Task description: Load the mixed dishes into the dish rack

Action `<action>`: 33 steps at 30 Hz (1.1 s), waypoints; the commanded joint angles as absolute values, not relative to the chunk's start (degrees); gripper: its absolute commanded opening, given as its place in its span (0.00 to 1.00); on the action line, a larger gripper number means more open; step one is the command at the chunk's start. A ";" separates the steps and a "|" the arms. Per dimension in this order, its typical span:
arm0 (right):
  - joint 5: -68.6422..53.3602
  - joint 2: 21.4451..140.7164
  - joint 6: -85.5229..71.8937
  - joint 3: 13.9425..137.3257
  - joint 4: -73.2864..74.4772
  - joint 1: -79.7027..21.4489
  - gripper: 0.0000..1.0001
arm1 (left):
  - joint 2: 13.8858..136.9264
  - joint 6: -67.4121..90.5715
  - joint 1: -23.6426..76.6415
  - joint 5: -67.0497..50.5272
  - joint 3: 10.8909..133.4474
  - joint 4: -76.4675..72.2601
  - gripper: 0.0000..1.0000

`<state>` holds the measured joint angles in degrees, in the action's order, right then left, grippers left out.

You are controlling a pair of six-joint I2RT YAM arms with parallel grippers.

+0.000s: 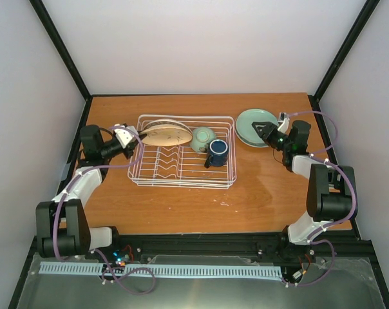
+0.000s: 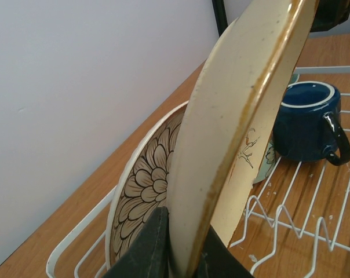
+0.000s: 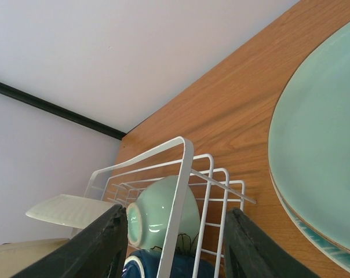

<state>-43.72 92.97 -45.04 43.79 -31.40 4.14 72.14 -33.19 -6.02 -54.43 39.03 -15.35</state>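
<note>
The brown wooden table (image 1: 265,187) fills the middle of the top view. The white wire dish rack (image 1: 181,175) sits on it, a little left of the middle.

Two teal plates (image 1: 251,125) lie in a stack on the table at the upper right, just beside the rack but not in it.

The cream leaf plate (image 1: 167,136) is over the upper left part of the rack, tipped on its edge. The left gripper (image 1: 131,137) pinches its rim with both fingers pressed tight on it. Close behind it, by the rack's left wall, the brown petal plate (image 2: 143,188) stands in the rack. I cannot tell if the two plates touch.

The dark blue mug (image 1: 217,153) stands upside down in the right part of the rack. The small pale-green cup (image 1: 202,138) sits upside down just beside the mug, higher in the frame.

The right gripper (image 1: 270,132) is over the teal plates. Its fingers are part open and hold nothing.
</note>
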 commanded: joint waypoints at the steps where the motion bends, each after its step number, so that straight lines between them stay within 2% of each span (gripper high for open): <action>1: -43.23 91.70 -43.92 42.89 -33.08 4.44 0.44 | 73.86 -35.01 -6.41 -57.90 42.10 -25.71 0.01; 15: -42.65 91.76 -43.55 42.89 -32.71 4.48 0.44 | 77.10 -39.02 -6.42 -55.87 42.54 -27.22 0.01; 33: -42.60 93.08 -44.65 42.49 -34.10 4.44 0.44 | 83.40 -43.66 -6.39 -56.69 42.25 -20.77 0.01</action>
<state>-43.05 92.92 -44.64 43.22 -31.66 4.14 82.41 -40.95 -6.02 -53.01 39.44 -18.98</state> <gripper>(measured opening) 0.443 0.078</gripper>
